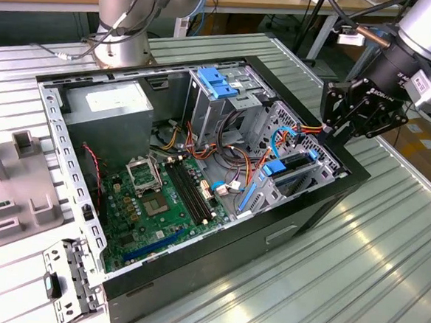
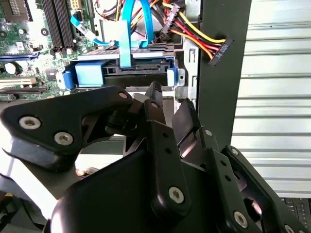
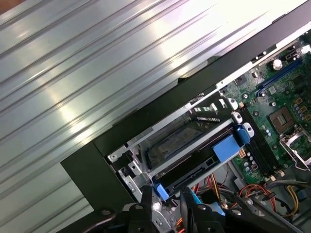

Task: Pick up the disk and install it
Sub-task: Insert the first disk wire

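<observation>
Blue-railed disk [image 1: 290,169] seated in drive bay [image 1: 303,184]

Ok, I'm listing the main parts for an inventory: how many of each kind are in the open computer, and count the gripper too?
power supply box: 1
motherboard: 1
disk with blue rails: 1
light-blue latch on the drive cage: 1
gripper: 1
Total: 5

An open computer case [image 1: 301,212] lies on the ribbed tabletop [image 1: 354,289], green motherboard [image 1: 157,205] exposed; a grey, possibly plastic, fixture [image 1: 14,184] sits beside it.
</observation>
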### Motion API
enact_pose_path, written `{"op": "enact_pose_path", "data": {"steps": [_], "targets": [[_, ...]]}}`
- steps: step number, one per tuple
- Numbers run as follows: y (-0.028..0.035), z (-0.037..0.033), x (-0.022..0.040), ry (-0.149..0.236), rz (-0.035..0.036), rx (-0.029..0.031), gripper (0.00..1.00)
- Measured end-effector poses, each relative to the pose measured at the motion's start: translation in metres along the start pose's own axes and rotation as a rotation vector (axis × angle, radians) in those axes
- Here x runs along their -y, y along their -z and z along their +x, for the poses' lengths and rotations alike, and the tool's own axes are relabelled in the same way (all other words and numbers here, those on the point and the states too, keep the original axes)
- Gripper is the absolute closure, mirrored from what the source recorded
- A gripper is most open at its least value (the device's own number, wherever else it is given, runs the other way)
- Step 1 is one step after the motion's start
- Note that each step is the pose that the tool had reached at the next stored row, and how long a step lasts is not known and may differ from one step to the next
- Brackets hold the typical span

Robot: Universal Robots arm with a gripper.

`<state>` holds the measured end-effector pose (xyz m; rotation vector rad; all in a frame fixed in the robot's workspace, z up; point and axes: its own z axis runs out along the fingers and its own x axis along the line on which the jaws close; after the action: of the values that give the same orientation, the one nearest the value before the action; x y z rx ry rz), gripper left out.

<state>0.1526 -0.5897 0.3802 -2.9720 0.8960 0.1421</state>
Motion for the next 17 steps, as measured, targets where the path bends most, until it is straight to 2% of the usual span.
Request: {"op": "enact_pose_path", "data": {"steps": [7,17], "targets": [[0.0008,0.0098,0.0087,0.002,-0.0004,-0.0001,0.64],[0.0012,0.0175,0.0198,0.005,-0.0006,0.0000,0.64]]}}
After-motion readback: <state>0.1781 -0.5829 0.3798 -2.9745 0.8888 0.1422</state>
